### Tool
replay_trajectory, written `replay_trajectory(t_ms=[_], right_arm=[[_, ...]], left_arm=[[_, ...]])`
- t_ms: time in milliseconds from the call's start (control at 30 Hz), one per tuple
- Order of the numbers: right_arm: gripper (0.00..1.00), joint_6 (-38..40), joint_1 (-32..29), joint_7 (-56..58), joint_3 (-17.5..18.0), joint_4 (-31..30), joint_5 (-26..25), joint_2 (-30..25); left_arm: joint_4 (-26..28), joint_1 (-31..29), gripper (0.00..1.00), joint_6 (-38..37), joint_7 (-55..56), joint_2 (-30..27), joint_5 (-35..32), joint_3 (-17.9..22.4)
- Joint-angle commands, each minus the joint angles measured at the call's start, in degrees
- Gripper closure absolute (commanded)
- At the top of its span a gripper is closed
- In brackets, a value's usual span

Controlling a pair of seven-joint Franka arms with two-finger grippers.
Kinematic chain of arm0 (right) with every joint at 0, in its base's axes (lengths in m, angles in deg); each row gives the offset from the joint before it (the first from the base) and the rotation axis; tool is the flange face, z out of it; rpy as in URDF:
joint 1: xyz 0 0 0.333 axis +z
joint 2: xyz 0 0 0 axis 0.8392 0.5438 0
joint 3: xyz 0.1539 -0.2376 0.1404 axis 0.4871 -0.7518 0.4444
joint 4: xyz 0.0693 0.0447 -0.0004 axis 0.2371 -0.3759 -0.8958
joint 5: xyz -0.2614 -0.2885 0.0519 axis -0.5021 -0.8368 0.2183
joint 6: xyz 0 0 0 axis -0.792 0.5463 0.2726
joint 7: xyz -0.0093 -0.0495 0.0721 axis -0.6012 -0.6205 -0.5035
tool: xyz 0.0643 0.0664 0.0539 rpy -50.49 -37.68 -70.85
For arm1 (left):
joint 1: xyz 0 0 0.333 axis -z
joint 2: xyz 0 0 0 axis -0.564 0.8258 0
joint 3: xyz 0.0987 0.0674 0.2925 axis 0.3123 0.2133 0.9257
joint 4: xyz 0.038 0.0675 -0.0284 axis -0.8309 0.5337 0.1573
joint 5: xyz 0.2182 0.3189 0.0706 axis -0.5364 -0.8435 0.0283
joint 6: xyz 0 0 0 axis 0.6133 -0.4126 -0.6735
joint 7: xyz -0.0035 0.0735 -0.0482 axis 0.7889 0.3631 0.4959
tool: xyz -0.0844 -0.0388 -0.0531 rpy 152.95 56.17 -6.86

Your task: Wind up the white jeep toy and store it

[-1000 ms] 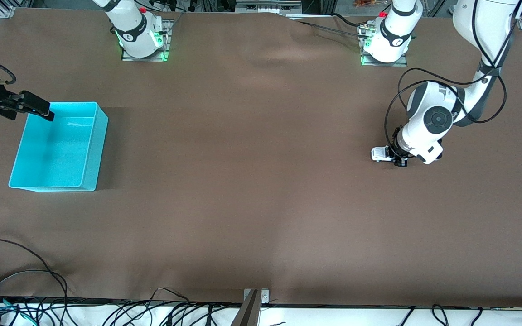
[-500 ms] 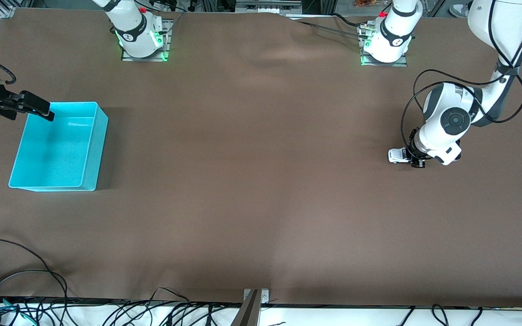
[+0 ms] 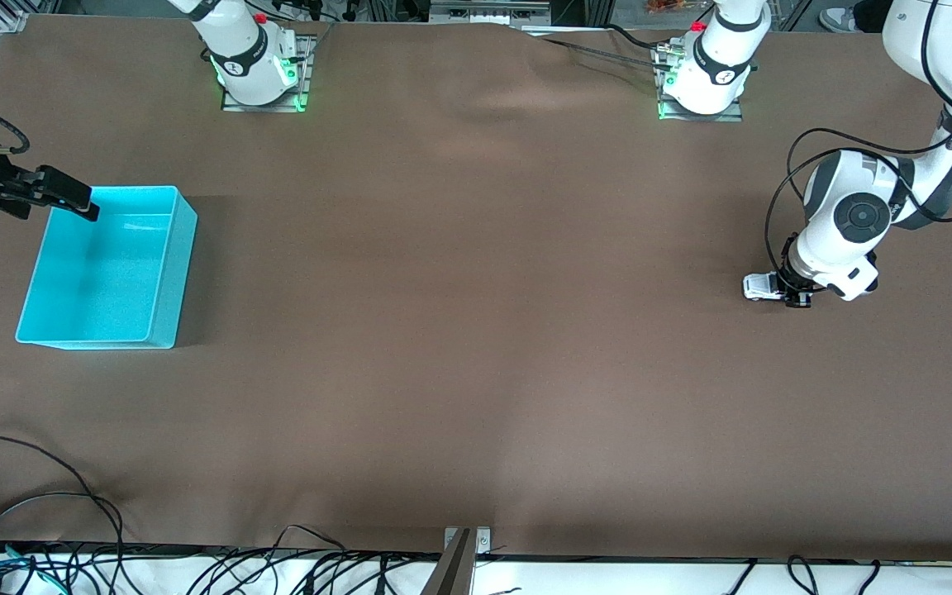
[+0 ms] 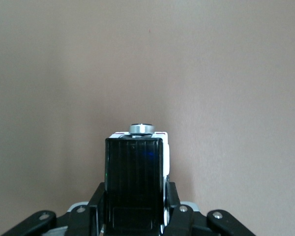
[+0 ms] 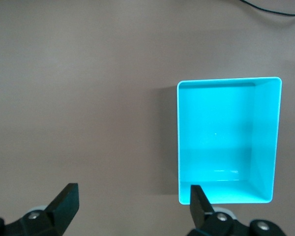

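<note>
The white jeep toy (image 3: 760,287) sits low on the brown table near the left arm's end. My left gripper (image 3: 796,294) is shut on it, one finger on each side. The toy's black roof panel (image 4: 133,172) fills the space between the fingers in the left wrist view, with a silver round part at its front end and white sides showing. My right gripper (image 3: 71,198) hangs open with nothing in it over the corner of the cyan bin (image 3: 182,264) that lies farthest from the front camera. In the right wrist view the right gripper (image 5: 132,201) has only table between its fingers.
The cyan bin (image 5: 263,137) stands at the right arm's end of the table, open at the top with nothing inside. Both arm bases stand along the table edge farthest from the front camera. Loose cables lie along the edge nearest to it.
My left gripper has moved along the table toward the left arm's end, taking the white jeep toy with it. The right arm has not moved.
</note>
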Motion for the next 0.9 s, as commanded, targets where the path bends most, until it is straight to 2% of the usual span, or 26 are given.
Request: replay_trajectory(t_ms=[0,133,200,233,367,600,867], right_arm=[[0.00,0.4,0.0,0.3,0.0,1.4,0.5,0.5],[0.00,0.3,0.0,0.3,0.0,1.4,0.5,0.5],[0.00,0.3,0.0,0.2,0.0,1.4,0.4,0.5],[0.00,0.4,0.0,0.3,0.0,1.4,0.4,0.5],[0.00,0.3,-0.1,0.7,-0.1,1.4,0.4,0.5],[0.00,0.3,-0.1,0.5,-0.1,1.3,0.4,0.6],[0.00,0.3,-0.1,0.4,-0.1,1.4,0.4,0.5]], left_arm=[[-1.8,-1.2,0.59,3.1,0.3,6.3,-2.7,0.0],[-3.1,-2.3,0.32,3.1,0.3,6.3,-2.6,0.0],[-3.4,-2.7,0.05,3.1,0.2,6.0,-2.6,-0.1],[-3.8,-2.8,0.00,3.1,0.3,5.9,-2.5,-0.1],[-4.4,-2.8,0.00,1.7,0.2,3.6,-2.4,-0.1],[-8.6,-2.8,0.00,-9.1,-3.6,0.6,0.3,-1.3],[-9.9,-2.7,0.00,-14.3,-13.3,-5.2,4.5,-2.8]])
